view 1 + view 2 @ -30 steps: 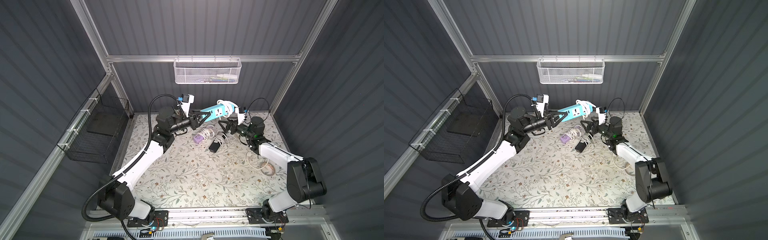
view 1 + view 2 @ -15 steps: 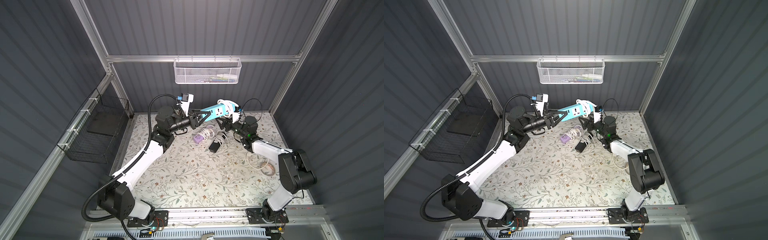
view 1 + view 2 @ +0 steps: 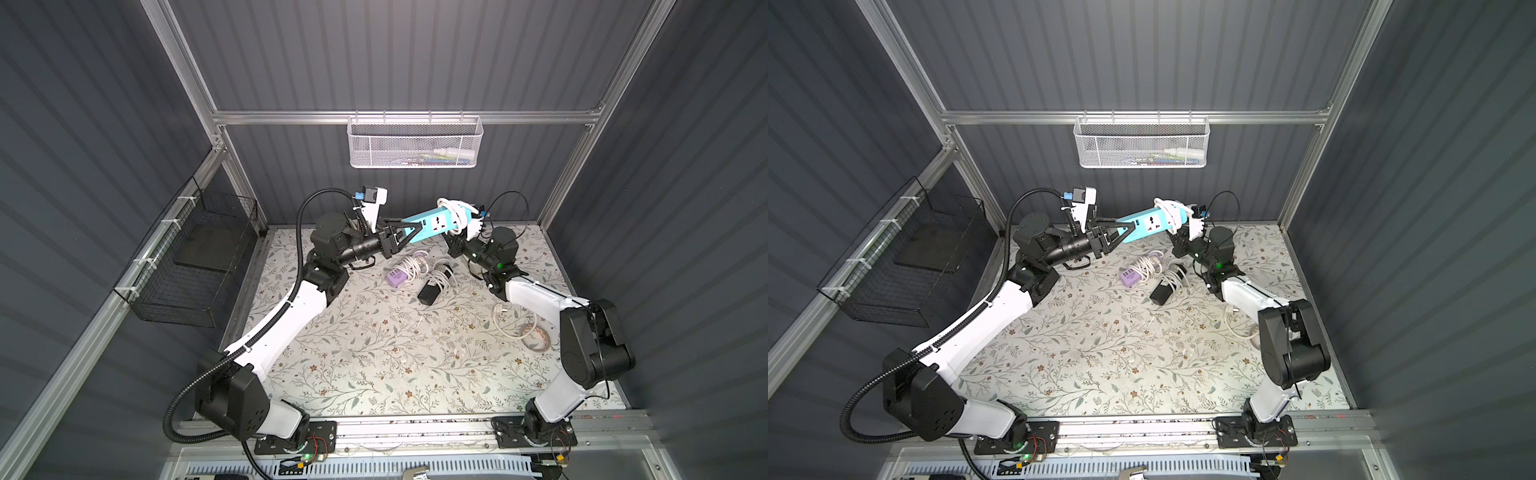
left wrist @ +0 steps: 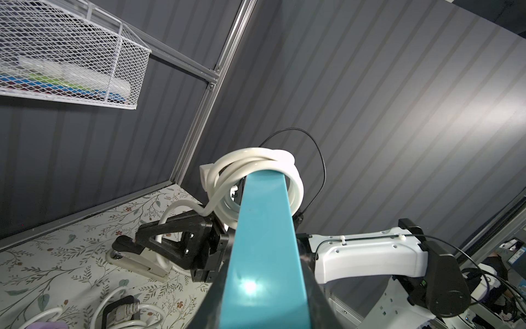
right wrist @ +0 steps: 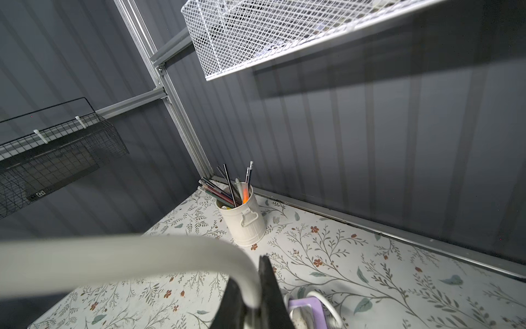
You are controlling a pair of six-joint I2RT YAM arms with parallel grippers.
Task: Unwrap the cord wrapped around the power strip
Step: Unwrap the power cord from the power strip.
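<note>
A teal power strip (image 3: 436,220) (image 3: 1148,222) (image 4: 264,228) hangs in the air above the back of the table, tilted up toward the right. My left gripper (image 3: 411,232) (image 3: 1119,237) (image 4: 263,307) is shut on its near end. A white cord (image 3: 453,208) (image 3: 1169,208) (image 4: 256,159) is coiled around its far end. One strand drops from the coil into my right gripper (image 3: 453,245) (image 3: 1177,245) (image 5: 252,284), which sits just under that end. It is shut on this cord (image 5: 142,253).
On the floral table lie a purple hub with white cable (image 3: 397,276), a black adapter (image 3: 428,293) and a loose white cable (image 3: 515,328) at the right. A pencil cup (image 5: 242,216) stands by the back wall. A white mesh basket (image 3: 415,145) and a black wire basket (image 3: 195,266) hang on the walls.
My right gripper moved in under the strip's far end and went from open to shut on the cord. The left gripper and strip stayed put.
</note>
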